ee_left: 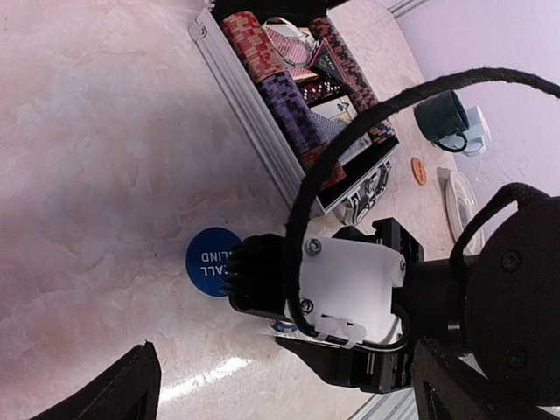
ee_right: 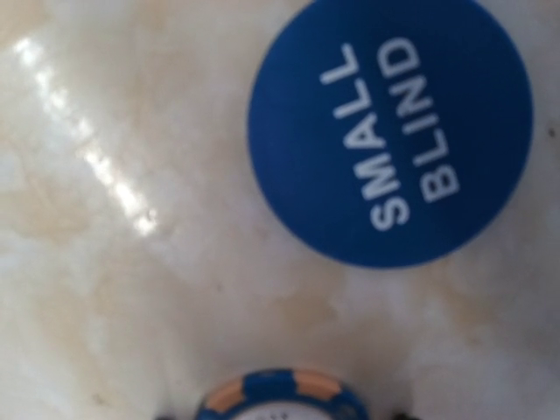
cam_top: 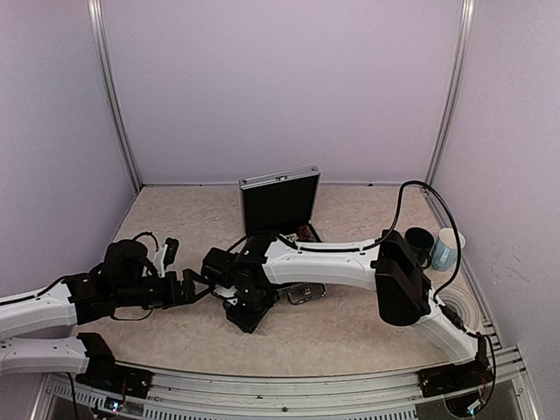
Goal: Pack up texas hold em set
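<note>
**Striped chip under the right wrist, case open behind**

Blue with orange patches, the chip sits at the bottom edge of the right wrist view, on the marbled table.

The ribbed silver case stands open at the far middle of the table, with its black-lined lid upright. The top view shows little more than that lid. The left wrist view looks into the tray, where rows of red-and-dark chips stand on edge and a red-backed card deck is wedged between them.

Well to the right of the case, a dark mug and a pale-blue mug stand just beside each other.

A round blue button lettered SMALL BLIND lies flat on the table outside the case, near its front wall and close to the striped chip.

The right gripper points down over the button and the chip. Its jaws are partly parted, and I cannot tell whether they pinch the chip. The left gripper has its fingers spread wide, grasping nothing.
</note>
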Tool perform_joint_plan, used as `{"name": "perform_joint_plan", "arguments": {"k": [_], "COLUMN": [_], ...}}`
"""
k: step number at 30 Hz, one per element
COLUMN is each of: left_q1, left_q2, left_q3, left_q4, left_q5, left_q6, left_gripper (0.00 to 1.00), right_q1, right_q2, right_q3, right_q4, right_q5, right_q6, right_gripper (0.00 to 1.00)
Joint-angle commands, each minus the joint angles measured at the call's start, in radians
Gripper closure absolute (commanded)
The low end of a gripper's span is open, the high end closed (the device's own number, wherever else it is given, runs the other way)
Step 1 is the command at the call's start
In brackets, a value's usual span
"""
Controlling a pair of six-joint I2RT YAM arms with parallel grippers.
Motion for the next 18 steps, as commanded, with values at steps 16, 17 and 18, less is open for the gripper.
{"name": "perform_joint_plan", "arguments": {"k": [16, 17, 18], "left_q1": [0.007, 0.007, 0.007], "left_q2": [0.001, 0.001, 0.000], "left_q3": [-0.001, -0.002, -0.001], "left_q4": [0.053, 0.052, 0.051], "left_q5": [0.001, 0.002, 0.002], "left_q6": [-0.001, -0.002, -0.003], "left_gripper": [0.01, 0.01, 0.01], "right_q1": [0.055, 0.056, 0.056], "right_q2": [0.098, 0.094, 0.088], "right_q3": [-0.062, -0.062, -0.062], "right_q4": [-0.060, -0.057, -0.054], "right_q5": [0.039, 0.042, 0.044], "right_q6": [-0.016, -0.016, -0.017], "right_gripper": [0.64, 0.64, 0.64]}}
